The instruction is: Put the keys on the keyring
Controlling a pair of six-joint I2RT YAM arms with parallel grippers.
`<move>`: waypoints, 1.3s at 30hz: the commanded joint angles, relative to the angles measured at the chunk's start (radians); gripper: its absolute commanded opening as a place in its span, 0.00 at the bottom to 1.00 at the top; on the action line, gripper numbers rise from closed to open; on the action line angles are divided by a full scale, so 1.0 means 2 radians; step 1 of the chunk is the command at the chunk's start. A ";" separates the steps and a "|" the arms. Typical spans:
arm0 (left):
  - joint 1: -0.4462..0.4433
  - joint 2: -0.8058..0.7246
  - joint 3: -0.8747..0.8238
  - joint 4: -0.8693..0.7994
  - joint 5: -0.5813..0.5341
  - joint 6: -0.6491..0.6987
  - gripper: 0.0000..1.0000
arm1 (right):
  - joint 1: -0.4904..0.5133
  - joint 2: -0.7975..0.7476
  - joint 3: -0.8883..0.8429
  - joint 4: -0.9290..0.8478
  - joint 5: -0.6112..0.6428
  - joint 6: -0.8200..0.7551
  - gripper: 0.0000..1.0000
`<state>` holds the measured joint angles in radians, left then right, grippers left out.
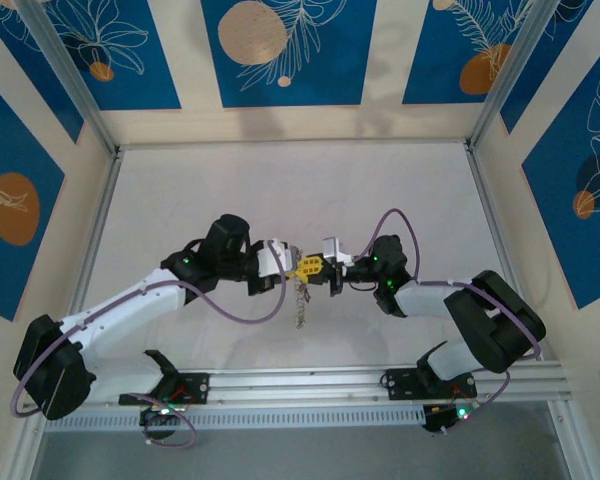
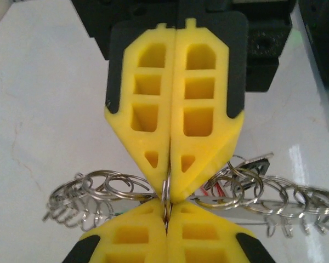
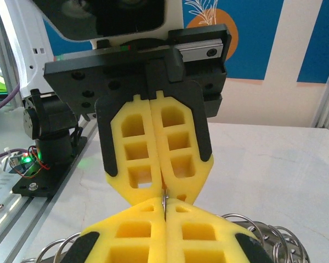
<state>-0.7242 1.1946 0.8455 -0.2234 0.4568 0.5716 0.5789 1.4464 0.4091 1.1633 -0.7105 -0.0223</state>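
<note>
My left gripper [image 1: 288,270] and my right gripper [image 1: 322,270] meet tip to tip above the middle of the table [image 1: 280,190]. In the left wrist view the yellow fingers [image 2: 126,235] of the left one are pressed together at the bottom. Those of the right one come down from the top, also pressed together. Through both seams runs a thin grey metal wire, seen from its edge. This is the keyring [image 2: 165,198], and each gripper pinches it at its tips. A bunch of small rings [image 2: 98,189] spreads from it to both sides, and in the top view it hangs as a short chain under the grippers. Among the rings on the right I see what may be one of the keys [image 2: 256,162], a dark flat piece, with a small red spot near it; I cannot tell it surely. The table is white, with faint veins and a soft shine. Along its near edge lies an aluminium rail [image 1: 310,385] that carries my two bases. Aluminium posts [image 1: 75,90] stand at the far corners. The walls [image 1: 280,50] are cream with blue panels bearing orange discs and white leaf drawings.
</note>
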 commanded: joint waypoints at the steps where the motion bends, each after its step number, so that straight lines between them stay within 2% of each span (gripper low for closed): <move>1: 0.009 -0.014 0.000 0.003 0.004 0.000 0.00 | 0.010 -0.002 0.001 0.004 -0.002 -0.019 0.00; 3: 0.009 -0.015 0.010 -0.016 -0.008 0.004 0.00 | 0.015 -0.011 0.007 -0.046 0.009 -0.045 0.00; 6: 0.008 -0.003 0.046 -0.078 -0.041 0.015 0.00 | 0.027 -0.026 0.020 -0.132 0.039 -0.089 0.14; 8: 0.005 0.009 0.070 -0.120 -0.067 0.027 0.00 | 0.030 -0.032 0.025 -0.168 0.055 -0.104 0.16; 15: -0.024 0.035 0.119 -0.203 -0.128 0.074 0.00 | 0.031 -0.024 0.036 -0.188 0.067 -0.102 0.18; 26: -0.049 0.063 0.149 -0.227 -0.126 0.085 0.00 | 0.039 -0.005 0.044 -0.164 0.061 -0.082 0.20; 28: -0.050 0.067 0.152 -0.230 -0.122 0.086 0.00 | 0.039 -0.004 0.043 -0.156 0.059 -0.078 0.16; 30: -0.049 0.067 0.152 -0.229 -0.121 0.086 0.00 | 0.039 -0.004 0.044 -0.157 0.053 -0.078 0.00; 32: -0.049 0.063 0.149 -0.222 -0.120 0.082 0.00 | 0.038 -0.004 0.042 -0.154 0.050 -0.078 0.00; 33: -0.049 0.058 0.144 -0.216 -0.117 0.080 0.05 | 0.038 -0.005 0.039 -0.150 0.050 -0.077 0.00; 34: -0.049 0.053 0.139 -0.211 -0.112 0.077 0.17 | 0.037 -0.006 0.035 -0.142 0.048 -0.074 0.00; 35: -0.048 0.047 0.133 -0.205 -0.108 0.072 0.22 | 0.036 -0.007 0.030 -0.130 0.048 -0.072 0.00; 39: -0.033 0.025 0.095 -0.163 -0.080 0.044 0.24 | 0.028 -0.006 0.007 -0.065 0.042 -0.049 0.00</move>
<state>-0.8066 1.2842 1.0760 -0.6132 0.2287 0.6971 0.6434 1.4311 0.4503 0.9005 -0.5968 -0.1600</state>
